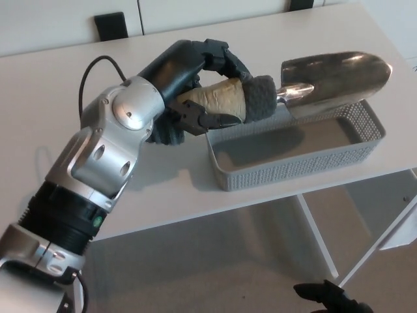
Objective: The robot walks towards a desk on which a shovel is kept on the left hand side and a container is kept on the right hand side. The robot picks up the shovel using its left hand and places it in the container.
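Though metal-bladed, shovel (326, 81) (cork-handled) aloft

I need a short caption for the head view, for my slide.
Left hand holds the shovel above the grey container on the white desk.

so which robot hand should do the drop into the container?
Left. The left robot hand is shut on the shovel, its blade above the grey container. The right robot hand shows low at the picture's bottom edge, below the desk.
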Controlling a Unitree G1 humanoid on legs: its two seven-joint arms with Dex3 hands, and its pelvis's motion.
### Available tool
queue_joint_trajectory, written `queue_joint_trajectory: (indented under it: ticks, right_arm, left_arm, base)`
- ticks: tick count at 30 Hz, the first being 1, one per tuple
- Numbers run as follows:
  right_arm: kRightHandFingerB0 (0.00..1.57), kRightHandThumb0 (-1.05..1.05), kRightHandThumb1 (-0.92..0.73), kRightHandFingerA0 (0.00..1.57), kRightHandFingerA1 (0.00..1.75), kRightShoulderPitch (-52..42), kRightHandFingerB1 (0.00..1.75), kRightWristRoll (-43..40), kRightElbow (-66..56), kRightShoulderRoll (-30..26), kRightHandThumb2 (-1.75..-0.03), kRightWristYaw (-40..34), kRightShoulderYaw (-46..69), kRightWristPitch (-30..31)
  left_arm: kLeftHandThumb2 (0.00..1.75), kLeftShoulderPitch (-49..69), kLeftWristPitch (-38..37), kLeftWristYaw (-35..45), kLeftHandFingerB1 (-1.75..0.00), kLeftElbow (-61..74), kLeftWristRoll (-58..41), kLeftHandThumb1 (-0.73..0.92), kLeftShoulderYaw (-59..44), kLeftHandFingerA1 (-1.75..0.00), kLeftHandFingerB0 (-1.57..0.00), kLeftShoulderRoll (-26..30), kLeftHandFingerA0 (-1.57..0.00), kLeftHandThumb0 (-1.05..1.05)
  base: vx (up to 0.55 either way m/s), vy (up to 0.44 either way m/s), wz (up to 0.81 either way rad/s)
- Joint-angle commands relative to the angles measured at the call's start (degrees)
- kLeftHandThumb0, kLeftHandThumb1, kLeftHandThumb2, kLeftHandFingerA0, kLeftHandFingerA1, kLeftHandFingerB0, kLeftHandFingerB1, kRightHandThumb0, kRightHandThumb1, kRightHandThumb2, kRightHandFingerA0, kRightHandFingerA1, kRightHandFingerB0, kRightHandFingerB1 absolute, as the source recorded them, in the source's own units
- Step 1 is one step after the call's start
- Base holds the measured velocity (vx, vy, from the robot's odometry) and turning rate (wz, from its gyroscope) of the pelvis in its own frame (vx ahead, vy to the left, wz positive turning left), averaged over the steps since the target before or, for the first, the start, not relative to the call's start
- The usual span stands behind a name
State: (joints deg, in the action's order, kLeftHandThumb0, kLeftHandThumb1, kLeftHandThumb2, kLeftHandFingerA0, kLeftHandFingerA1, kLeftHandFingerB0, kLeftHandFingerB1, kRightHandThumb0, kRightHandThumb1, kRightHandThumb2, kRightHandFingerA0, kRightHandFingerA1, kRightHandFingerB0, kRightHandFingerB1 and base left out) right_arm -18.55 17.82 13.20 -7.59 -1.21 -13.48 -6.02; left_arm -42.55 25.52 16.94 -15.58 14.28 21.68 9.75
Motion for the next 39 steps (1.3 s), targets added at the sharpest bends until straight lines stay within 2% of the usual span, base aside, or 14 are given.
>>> queue_joint_trajectory:
  ticks: [1,4,13,18,19,20,21,22,24,26,31,33,37,39]
  right_arm:
    - [0.29,-0.31,-0.53,0.29,0.64,-0.4,0.62,0.4,-0.6,-1.3,-0.99,0.6,-0.1,0.5]
    - [0.29,-0.3,-0.53,0.26,0.63,-0.5,0.62,0.1,-0.7,-1.0,-0.99,0.5,0.0,1.0]
    - [0.28,-0.29,-0.53,0.26,0.63,-0.2,0.61,0.5,-1.0,-1.3,-0.99,0.9,-0.4,1.7]
    - [0.29,-0.3,-0.53,0.28,0.64,0.0,0.62,0.6,-0.7,-1.5,-0.99,0.7,-0.4,1.0]
    - [0.29,-0.29,-0.53,0.28,0.64,0.0,0.62,0.6,-0.6,-1.6,-0.99,0.6,-0.4,0.5]
    - [0.29,-0.31,-0.53,0.27,0.64,-0.1,0.62,0.3,-0.9,-1.6,-0.99,0.9,-0.3,1.0]
    - [0.3,-0.31,-0.53,0.29,0.65,-0.1,0.63,0.3,-0.7,-1.7,-0.99,0.7,-0.3,0.2]
    - [0.29,-0.3,-0.53,0.28,0.64,-0.1,0.62,0.4,-1.0,-1.7,-0.99,0.9,-0.4,1.1]
    - [0.29,-0.3,-0.53,0.29,0.64,0.1,0.62,0.4,-0.9,-1.7,-0.99,0.9,-0.4,1.1]
    - [0.28,-0.29,-0.54,0.3,0.65,0.3,0.62,0.3,-0.7,-1.7,-0.99,0.9,-0.4,0.9]
    - [0.28,-0.3,-0.53,0.29,0.65,0.2,0.62,0.6,-0.3,-1.9,-0.99,0.9,-0.8,0.5]
    - [0.29,-0.29,-0.53,0.28,0.64,-0.1,0.62,0.8,-0.4,-2.0,-0.99,0.7,-0.9,0.6]
    - [0.27,-0.28,-0.53,0.27,0.63,-0.1,0.61,0.9,-1.6,-2.0,-0.99,1.0,-1.0,2.3]
    - [0.27,-0.29,-0.53,0.27,0.64,-0.1,0.61,1.1,-1.8,-2.1,-0.99,1.1,-1.0,2.6]
  left_arm:
    - [0.63,-1.1,-0.7,0.8,-0.74,-1.3,1.2,0.78,-0.6,-1.0,-0.79,0.7,-1.07,-0.21]
    - [0.64,-1.3,-2.0,0.6,-0.68,-2.6,1.2,0.79,-0.8,-0.9,-0.84,0.7,-1.09,-0.19]
    - [0.65,-2.2,0.1,0.8,-0.67,-2.2,3.7,0.79,1.0,-1.01,-0.77,0.3,-1.09,-0.2]
    - [0.63,-1.5,0.1,0.9,-0.51,-0.6,5.6,0.8,2.8,-1.05,-0.67,0.6,-1.15,-0.26]
    - [0.63,-1.5,-0.2,1.0,-0.53,-0.6,5.8,0.79,3.1,-1.05,-0.69,0.6,-1.14,-0.27]
    - [0.63,-1.9,-0.1,1.2,-0.48,-1.1,6.6,0.79,4.0,-0.9,-0.61,0.8,-1.07,-0.31]
    - [0.63,-1.6,-1.1,1.4,-0.66,-0.8,6.0,0.8,3.7,-1.05,-0.71,0.8,-1.11,-0.26]
    - [0.62,-2.1,-0.5,1.8,-0.57,-1.4,6.5,0.78,4.3,-1.0,-0.69,0.8,-1.11,-0.3]
    - [0.63,-2.7,0.0,2.2,-0.65,-1.9,7.0,0.78,4.7,-1.0,-0.71,0.8,-1.09,-0.31]
    - [0.63,-3.2,0.1,2.1,-1.08,-2.7,7.3,0.78,5.1,-1.18,-0.69,0.4,-1.01,-0.28]
    - [0.63,-4.7,1.7,3.2,-1.22,-4.6,7.9,0.81,6.2,-1.16,-0.66,-0.6,-1.1,-0.26]
    - [0.63,-5.1,2.4,3.4,-1.13,-5.1,8.3,0.82,6.7,-1.1,-0.7,-0.9,-1.13,-0.25]
    - [0.64,-5.5,3.1,3.0,-1.17,-6.5,8.2,0.81,6.2,-1.16,-0.72,-2.0,-1.11,-0.26]
    - [0.63,-5.9,4.8,2.1,-0.76,-6.9,9.5,0.79,6.6,-0.98,-0.77,-2.7,-1.16,-0.29]
  base:
    - [0.0,0.0,0.0]
    - [0.0,0.0,0.0]
    - [0.0,0.0,0.0]
    - [0.0,0.0,0.0]
    - [0.0,0.0,0.0]
    - [0.0,0.0,0.0]
    - [0.0,0.0,0.0]
    - [0.0,0.0,0.0]
    - [0.0,0.0,0.0]
    - [0.0,0.0,0.0]
    - [0.0,0.0,0.0]
    - [0.0,0.0,0.0]
    - [0.0,0.0,0.0]
    - [0.0,0.0,0.0]
